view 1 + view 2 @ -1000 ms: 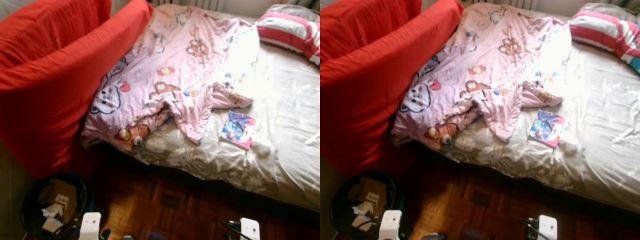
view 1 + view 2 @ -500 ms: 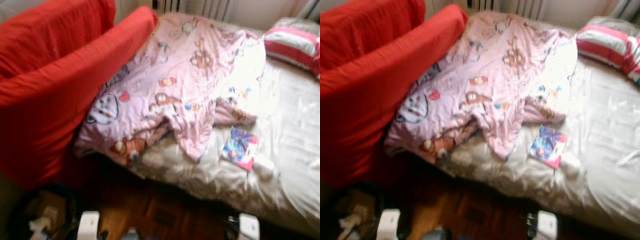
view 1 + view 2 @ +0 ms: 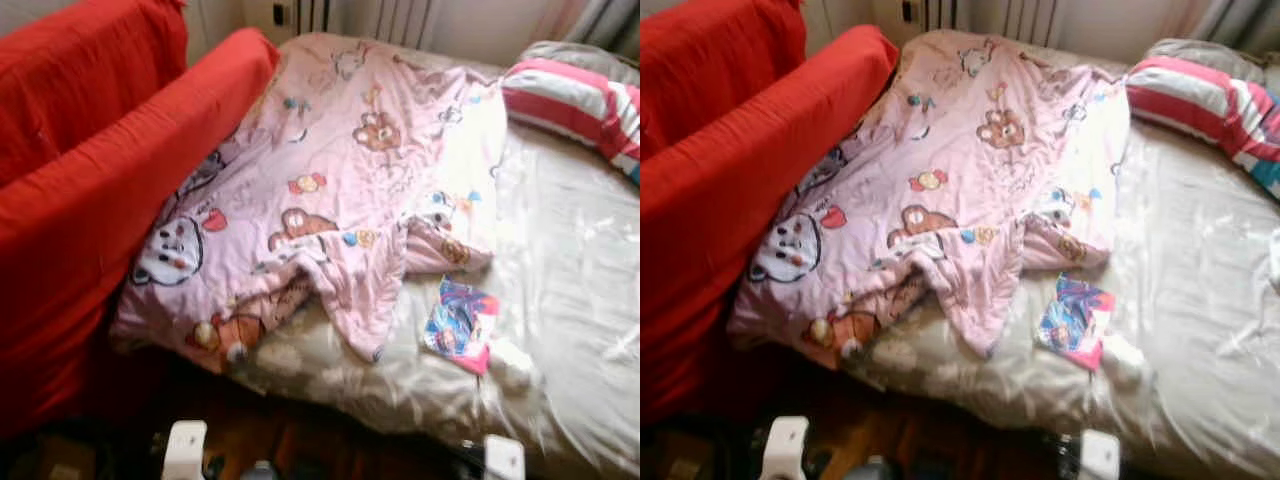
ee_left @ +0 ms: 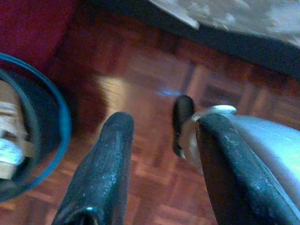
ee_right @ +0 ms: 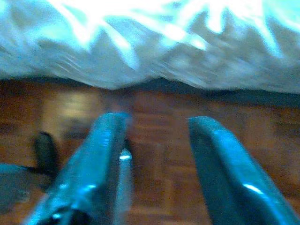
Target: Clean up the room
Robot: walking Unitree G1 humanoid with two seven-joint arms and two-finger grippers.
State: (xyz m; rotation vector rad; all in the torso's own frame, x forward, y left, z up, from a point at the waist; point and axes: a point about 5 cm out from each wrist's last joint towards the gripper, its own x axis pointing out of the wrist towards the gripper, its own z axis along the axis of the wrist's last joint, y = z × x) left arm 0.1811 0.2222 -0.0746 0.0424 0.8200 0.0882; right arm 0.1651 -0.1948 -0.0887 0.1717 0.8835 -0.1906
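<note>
A pink cartoon-print blanket [image 3: 330,190] lies crumpled across the left half of the bed [image 3: 580,260]. A colourful blue and pink packet [image 3: 460,322] rests on the grey sheet by the blanket's edge, with a small white lump [image 3: 512,365] beside it. A striped red and white pillow [image 3: 570,100] sits at the far right. My left gripper [image 4: 159,154] hangs open over the wooden floor [image 4: 145,79], beside a bin [image 4: 28,145]. My right gripper [image 5: 157,154] hangs open above the floor below the bed's edge. Both wrists [image 3: 185,448] show at the bottom of the eye views.
A red sofa [image 3: 90,190] stands on the left, its arm against the bed. Curtains hang along the back wall. The dark round bin [image 4: 58,126] with cardboard scraps sits low on the left by the sofa. A strip of parquet floor lies between me and the bed.
The camera has moved forward and tilted up: the bed fills more of the view, the floor strip has shrunk and the bin has slid out at the bottom left. Things on the bed have not moved.
</note>
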